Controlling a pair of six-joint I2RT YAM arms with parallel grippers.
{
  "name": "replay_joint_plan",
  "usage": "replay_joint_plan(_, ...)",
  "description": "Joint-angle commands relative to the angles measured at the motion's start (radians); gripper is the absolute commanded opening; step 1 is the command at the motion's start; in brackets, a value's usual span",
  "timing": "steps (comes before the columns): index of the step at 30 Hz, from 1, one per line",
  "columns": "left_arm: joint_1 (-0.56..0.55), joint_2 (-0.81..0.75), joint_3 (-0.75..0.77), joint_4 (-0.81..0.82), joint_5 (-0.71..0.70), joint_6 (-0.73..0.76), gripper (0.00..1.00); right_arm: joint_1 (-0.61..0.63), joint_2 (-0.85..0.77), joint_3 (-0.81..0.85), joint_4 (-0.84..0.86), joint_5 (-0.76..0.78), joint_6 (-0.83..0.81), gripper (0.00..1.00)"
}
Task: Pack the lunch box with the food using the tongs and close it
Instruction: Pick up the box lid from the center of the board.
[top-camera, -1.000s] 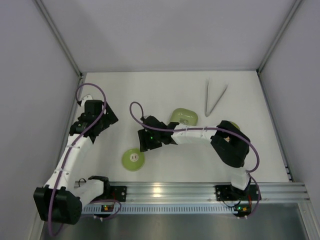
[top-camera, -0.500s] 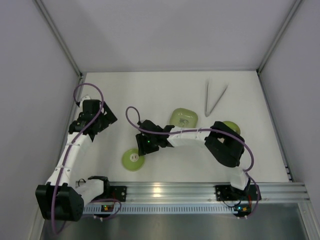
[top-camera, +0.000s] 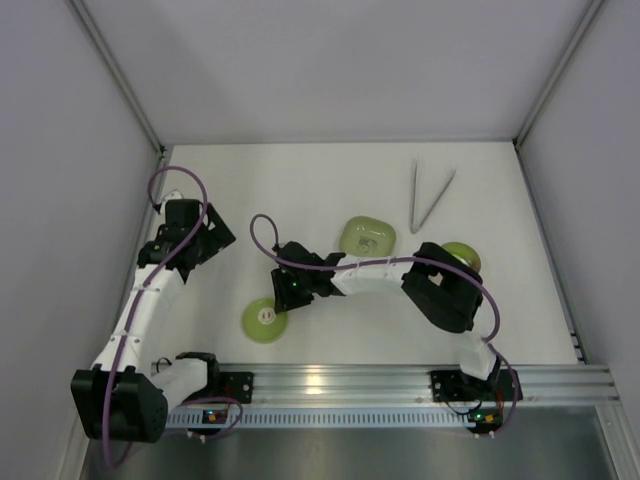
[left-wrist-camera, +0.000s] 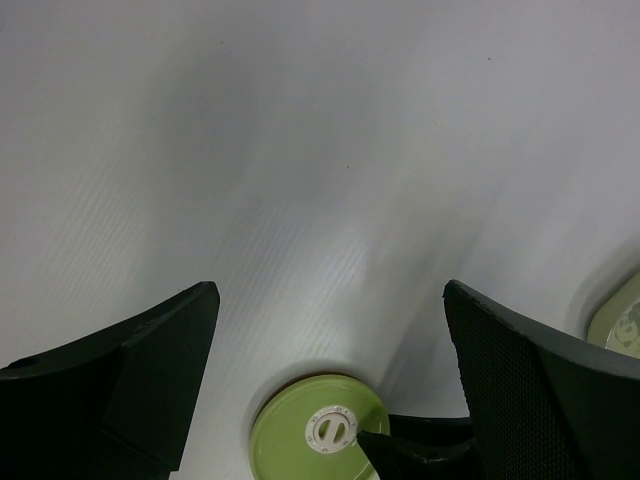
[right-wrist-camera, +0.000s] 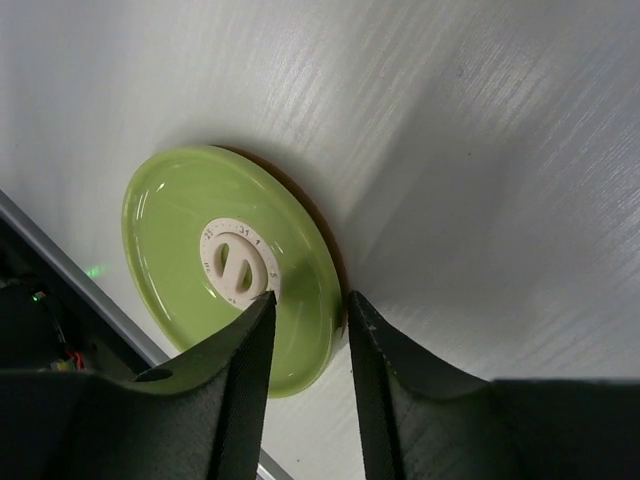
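The round light-green lid (top-camera: 264, 321) with a white centre mark lies flat near the table's front. My right gripper (top-camera: 284, 297) is down on it. In the right wrist view its jaws have narrowed round the lid (right-wrist-camera: 200, 240): one fingertip (right-wrist-camera: 262, 300) rests by the centre mark and the other touches the outside of the rim, with a gap still left. My left gripper (top-camera: 203, 236) is wide open and empty, and it looks at the lid (left-wrist-camera: 300, 430) from afar. The tongs (top-camera: 429, 195) lie at the back right. The lunch box (top-camera: 463, 254) is half hidden behind my right arm. The food is too small to make out.
A light-green rounded-square dish (top-camera: 366, 236) sits mid-table behind my right forearm; its edge (left-wrist-camera: 622, 316) shows in the left wrist view. White walls close in the table on the left, back and right. A metal rail (top-camera: 330, 380) runs along the front edge.
My right gripper has moved left and forward onto the lid, and its jaws have narrowed. The right elbow slid left, which uncovered more of the lunch box. The left arm has barely shifted.
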Motion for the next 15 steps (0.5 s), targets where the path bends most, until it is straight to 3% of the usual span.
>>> replay_joint_plan(1,0.008,0.001,-0.009,0.034,0.01,-0.003,0.99,0.016,0.025,0.007,0.063,-0.002,0.01,0.33)
replay_joint_plan(15,0.008,0.001,-0.014,0.04,0.025,0.0,0.99,-0.002,-0.08,-0.039,0.011,0.054,0.009,0.06)
